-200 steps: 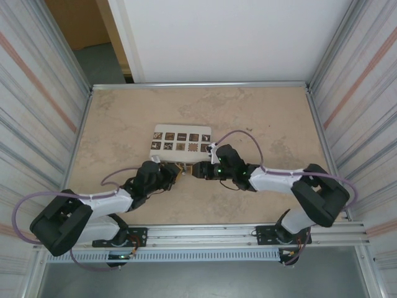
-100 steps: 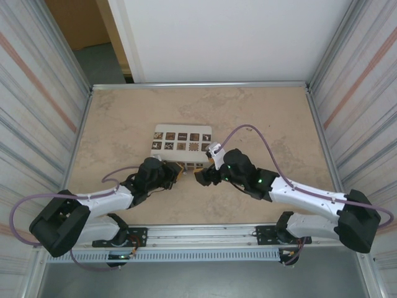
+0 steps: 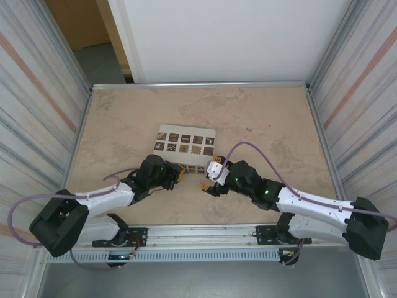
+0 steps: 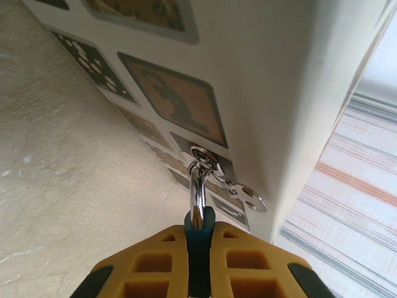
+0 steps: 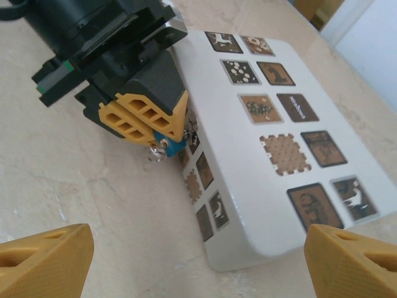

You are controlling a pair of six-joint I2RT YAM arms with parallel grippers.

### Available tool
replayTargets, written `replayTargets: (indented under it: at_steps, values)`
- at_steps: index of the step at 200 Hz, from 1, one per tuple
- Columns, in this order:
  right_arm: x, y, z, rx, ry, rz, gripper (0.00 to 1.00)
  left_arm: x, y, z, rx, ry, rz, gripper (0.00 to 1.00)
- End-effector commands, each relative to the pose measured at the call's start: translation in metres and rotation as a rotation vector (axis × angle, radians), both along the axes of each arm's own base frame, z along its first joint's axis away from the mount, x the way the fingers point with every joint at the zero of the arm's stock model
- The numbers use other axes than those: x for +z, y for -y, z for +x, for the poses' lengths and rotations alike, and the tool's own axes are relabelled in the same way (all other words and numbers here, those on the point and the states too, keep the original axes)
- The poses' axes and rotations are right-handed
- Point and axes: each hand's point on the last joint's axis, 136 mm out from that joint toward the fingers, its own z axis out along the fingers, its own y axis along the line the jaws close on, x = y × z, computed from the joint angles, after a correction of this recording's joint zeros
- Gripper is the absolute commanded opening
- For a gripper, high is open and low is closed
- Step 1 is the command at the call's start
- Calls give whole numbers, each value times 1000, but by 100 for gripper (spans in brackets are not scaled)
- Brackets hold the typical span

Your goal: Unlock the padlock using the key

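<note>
Over the last second the right end effector (image 3: 209, 184) has drawn back from the left end effector (image 3: 178, 174). The two were almost nose to nose just below the centre of the top view, and now a clear gap of worktop (image 3: 267, 118) separates them, with the right arm stretched lower toward the bottom right. The white box (image 3: 186, 141) has also shifted a little to the right and turned slightly. The retreat does not mean the right arm has finished its turn at the lock, and whether the lock has sprung cannot be told. The right end effector's fingers (image 5: 43, 256) stand wide apart at the bottom corners of its wrist view, holding nothing and touching nothing. The left end effector is closed firmly on the blue padlock (image 5: 167, 144), which is pinched between its yellow fingers (image 5: 139, 115) just beside the box's near side wall, left of centre in the right wrist view. In the left wrist view the shackle (image 4: 197, 192) runs up from the padlock into a small eyelet (image 4: 203, 156) on the box, so the padlock looks hooked on. A small silvery loop (image 5: 155, 151) hangs at the padlock's lower left and may be the key, but it is too small to be sure.
</note>
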Motion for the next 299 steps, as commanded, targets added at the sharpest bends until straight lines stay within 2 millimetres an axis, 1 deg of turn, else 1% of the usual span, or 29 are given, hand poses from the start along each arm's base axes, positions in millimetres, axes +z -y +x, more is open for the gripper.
replayTargets:
  at_steps: [1,25,55,93,104,136,185,225,299]
  values:
    - [0,-3,3,39,132,-84,86,19,13,1,-23,-9,-55,0]
    - [-7,-11,5,53,170,-124,83,18,12,1,-19,-20,-53,0]
    - [-18,-29,8,70,201,-166,76,18,13,1,-16,-26,-57,0]
    - [-31,-53,14,80,213,-167,66,19,15,1,-21,-30,-63,0]
    - [-34,-58,15,78,216,-172,62,18,15,1,-19,-31,-62,0]
    - [-40,-69,17,85,220,-175,56,18,15,2,-17,-33,-61,0]
    - [-46,-76,18,82,211,-181,38,17,15,1,-17,-32,-60,0]
    - [-46,-78,22,67,217,-187,27,17,15,1,-18,-34,-57,0]
    - [-51,-84,24,67,216,-199,19,15,15,1,-19,-37,-55,0]
